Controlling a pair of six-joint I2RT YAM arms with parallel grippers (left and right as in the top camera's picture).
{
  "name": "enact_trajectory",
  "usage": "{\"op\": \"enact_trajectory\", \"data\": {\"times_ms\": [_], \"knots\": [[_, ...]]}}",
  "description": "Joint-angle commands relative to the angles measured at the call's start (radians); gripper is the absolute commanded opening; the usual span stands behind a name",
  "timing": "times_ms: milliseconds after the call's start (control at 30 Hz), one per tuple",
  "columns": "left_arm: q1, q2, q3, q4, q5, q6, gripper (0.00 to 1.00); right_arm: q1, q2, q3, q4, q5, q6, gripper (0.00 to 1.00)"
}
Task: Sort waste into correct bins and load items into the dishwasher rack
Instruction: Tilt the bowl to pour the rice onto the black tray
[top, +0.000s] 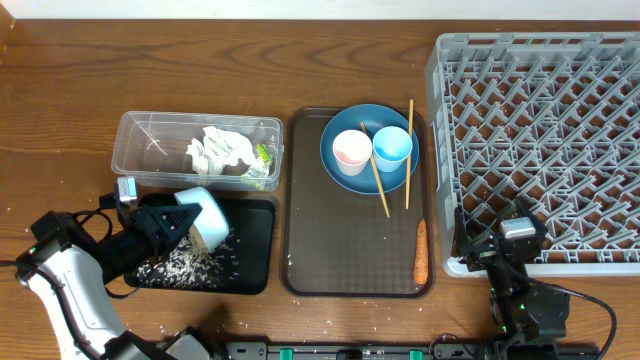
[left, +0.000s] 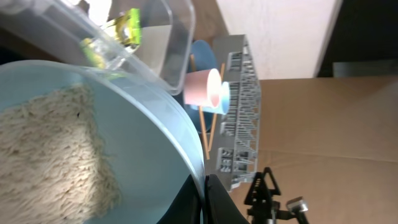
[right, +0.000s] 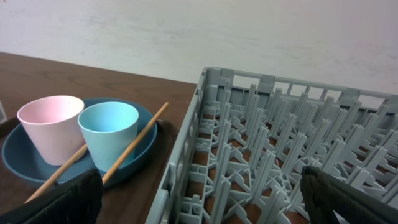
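- Overhead: the left gripper (top: 182, 224) is clamped on the rim of the small light-blue bowl (top: 205, 214), which is tipped over the black tray (top: 255, 240), where loose rice (top: 190, 265) lies scattered. The napkin (top: 220, 150) and wrapper (top: 264, 155) sit in the clear tub (top: 130, 140). The right gripper (top: 478, 246) hovers at the near corner of the dishwasher rack (top: 540, 100), jaws wide and empty.
- Left wrist: rice (left: 50, 149) remains inside the tilted bowl (left: 143, 143). The grains look dry and loose but will likely need a steeper tip or a shake. The bowl seems light, rigid and smooth, so the rim pinch looks like the sensible hold.
- Right wrist: the spread fingers (right: 65, 196) touch nothing. The pink cup (right: 50, 124), blue cup (right: 107, 134) and a chopstick (right: 149, 117) rest on the dark-blue plate (right: 143, 146), beside the rack (right: 280, 143).
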Motion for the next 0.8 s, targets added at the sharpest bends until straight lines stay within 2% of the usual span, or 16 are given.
{"op": "enact_trajectory", "data": {"times_ms": [0,300,567,767], "knots": [[0.004,-0.009,0.0,-0.004,0.069,0.035,0.06,0.005,-0.005,-0.002,-0.003,-0.001,-0.006,0.99],[0.004,-0.009,0.0,-0.016,0.215,0.034,0.07,0.005,-0.005,-0.002,-0.003,-0.001,-0.006,0.99],[0.004,-0.009,0.0,-0.101,0.217,0.035,0.06,0.005,-0.005,-0.002,-0.003,-0.001,-0.006,0.99],[0.004,-0.009,0.0,-0.07,0.217,0.034,0.07,0.005,-0.005,-0.002,-0.003,-0.001,-0.006,0.99]]}}
